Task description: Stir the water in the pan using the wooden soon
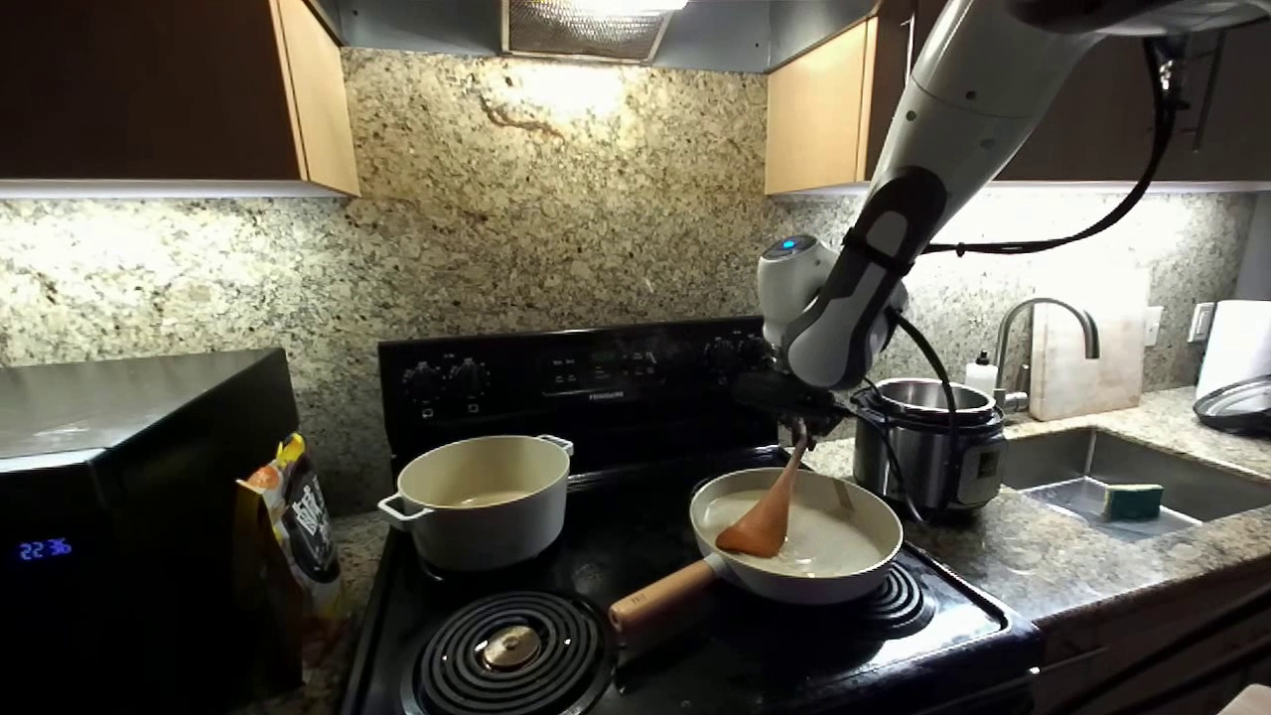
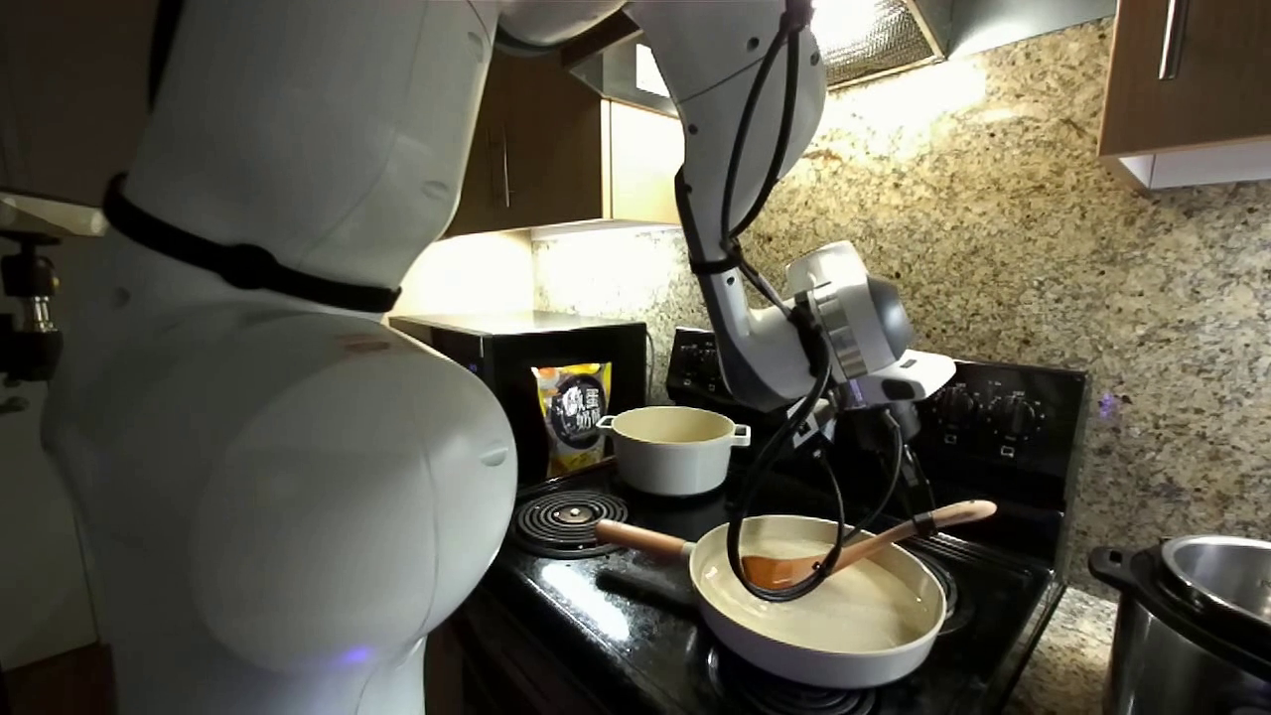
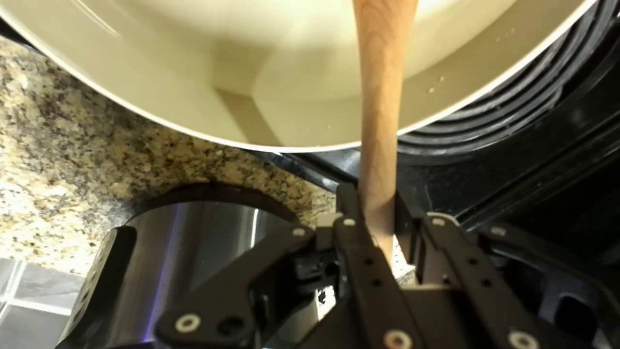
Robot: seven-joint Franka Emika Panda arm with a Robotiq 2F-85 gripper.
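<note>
While the hand [image 3: 377,195] grips the wooden spoon [image 1: 777,500], the round pan [image 2: 834,669] tops a glossy stove [image 1: 631,511] before speckled granite [image 1: 556,248].

The robot arm [image 1: 953,149] is white and rounded, with black cables [image 1: 1013,246] and one small blue light [image 1: 790,243]. The gripper [image 3: 376,195] is black, with pale round screws [image 3: 187,323].

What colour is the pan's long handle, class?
The handle is orange-brown, seen best in an exterior view.
</note>
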